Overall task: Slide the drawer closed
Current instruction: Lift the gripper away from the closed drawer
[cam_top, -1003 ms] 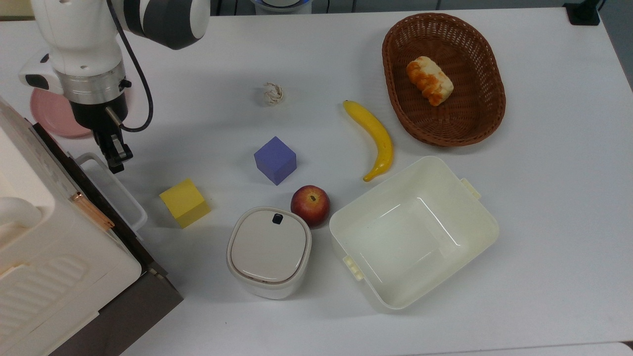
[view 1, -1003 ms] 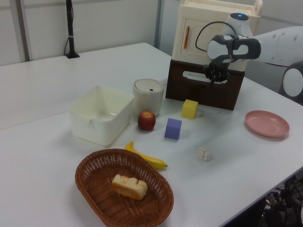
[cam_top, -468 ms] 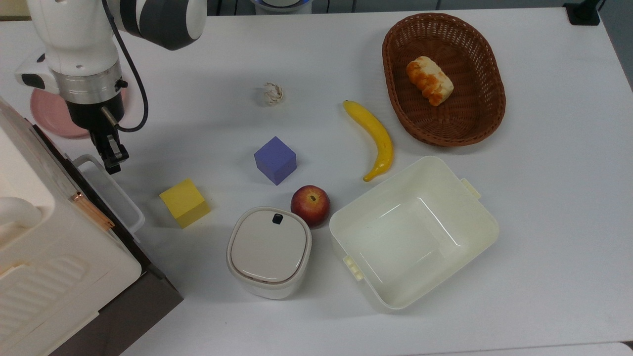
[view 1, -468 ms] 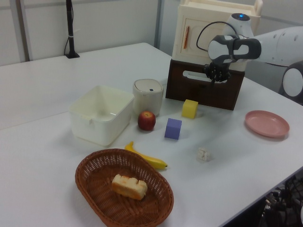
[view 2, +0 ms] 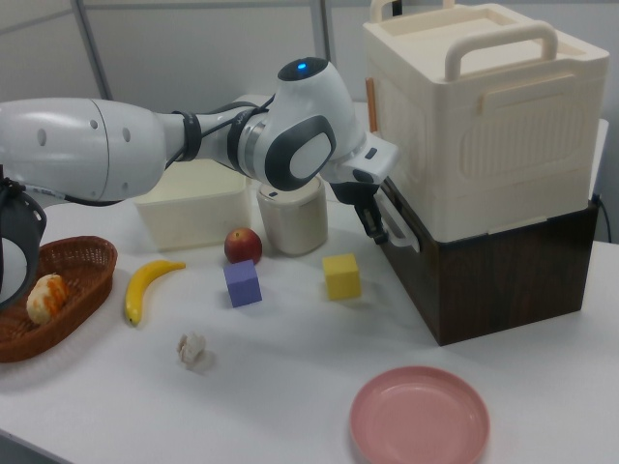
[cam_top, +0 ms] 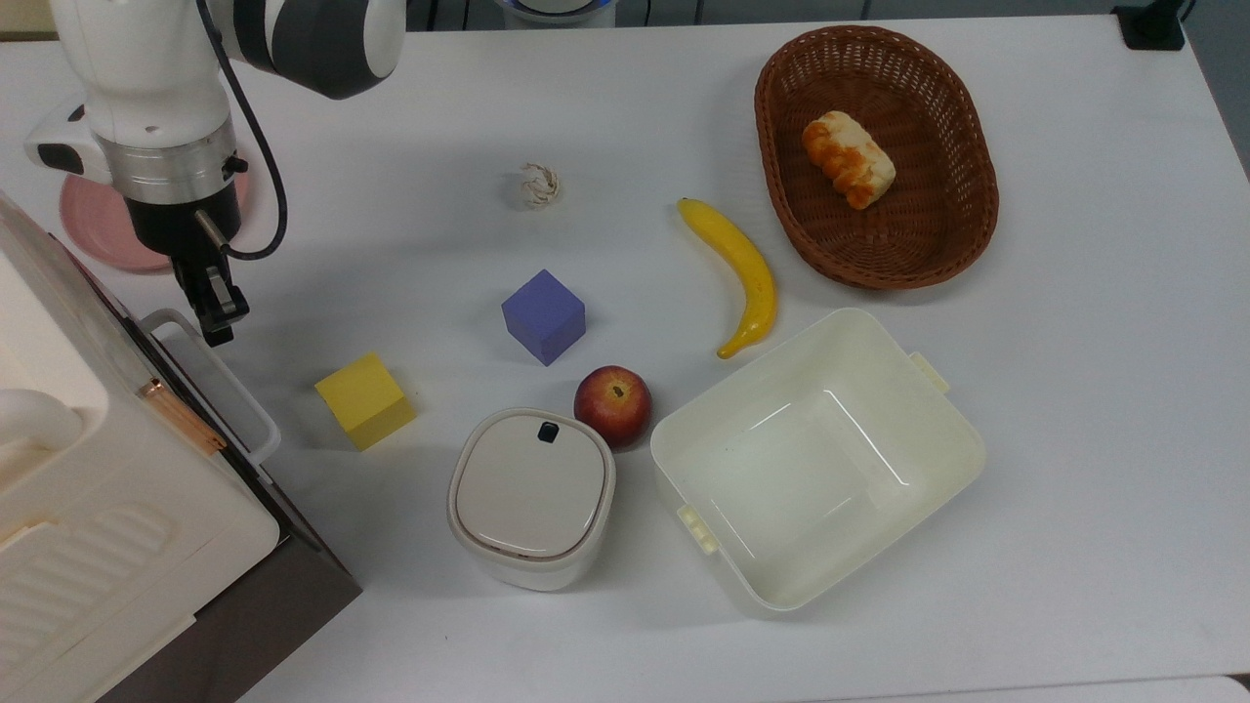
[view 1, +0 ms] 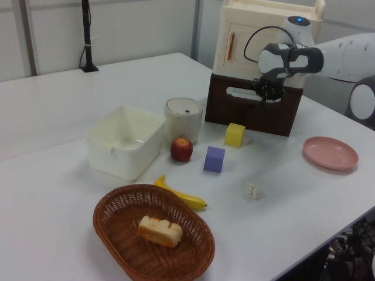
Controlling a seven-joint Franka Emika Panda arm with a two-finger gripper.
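The drawer [view 1: 252, 114] is the dark brown bottom part of a stack at the top view's left edge, under a cream box [cam_top: 88, 488]. Its white loop handle [cam_top: 213, 379] sticks out from the brown front [view 2: 411, 266]. My gripper [cam_top: 217, 327] hangs at the far end of that handle, fingers shut and touching the loop, with nothing held. In the left view the gripper [view 1: 268, 96] sits against the drawer's upper front. In the right view the gripper [view 2: 377, 230] is at the handle [view 2: 398, 220].
A yellow cube [cam_top: 364, 400] lies close to the drawer front. Further to the top view's right are a purple cube [cam_top: 543, 315], a lidded white bin [cam_top: 531, 496], an apple [cam_top: 612, 405], a cream tub [cam_top: 952, 430], a banana [cam_top: 737, 273] and a basket [cam_top: 962, 225]. A pink plate [cam_top: 98, 229] lies behind the arm.
My gripper has shifted toward the top view's left, and the white handle and brown front have slid in with it, closer under the cream box.
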